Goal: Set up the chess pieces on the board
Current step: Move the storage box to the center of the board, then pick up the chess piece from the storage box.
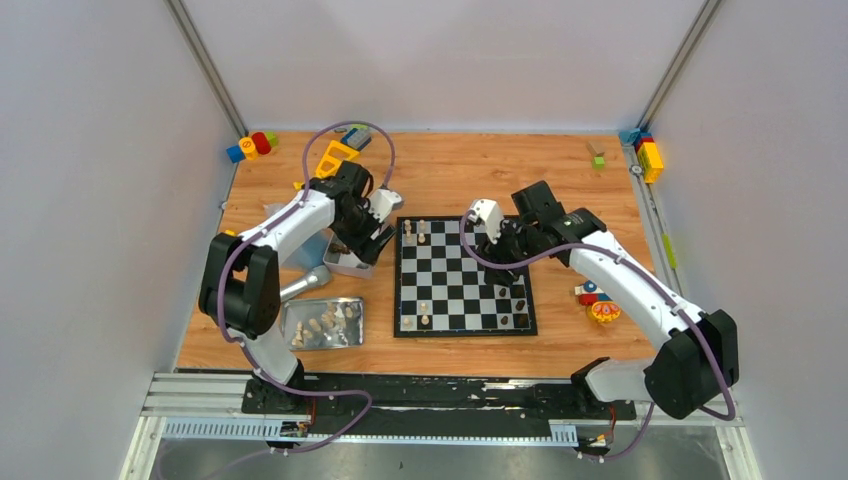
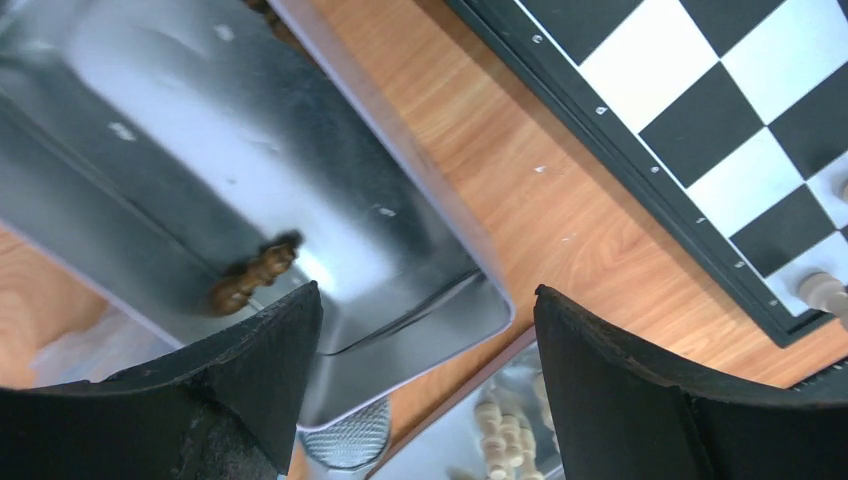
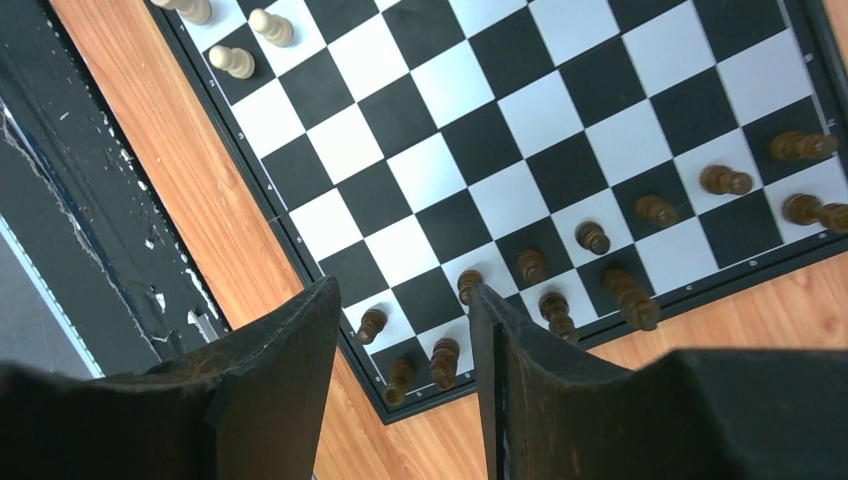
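While the left gripper (image 2: 428,293) hangs spread over a dark piece (image 2: 250,277) in the tray (image 2: 200,150), the right gripper (image 3: 402,290) hovers spread, empty, at the board (image 1: 455,285)'s two o'clock.

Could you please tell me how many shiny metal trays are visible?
2. One shiny metal tray lies left of the checkered board; a second tray sits under the left gripper.

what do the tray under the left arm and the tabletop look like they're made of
The tray looks like metal, shiny and brushed, judging by its blurred reflections. The tabletop looks like wood or wood-print laminate: orange-brown with grain lines.
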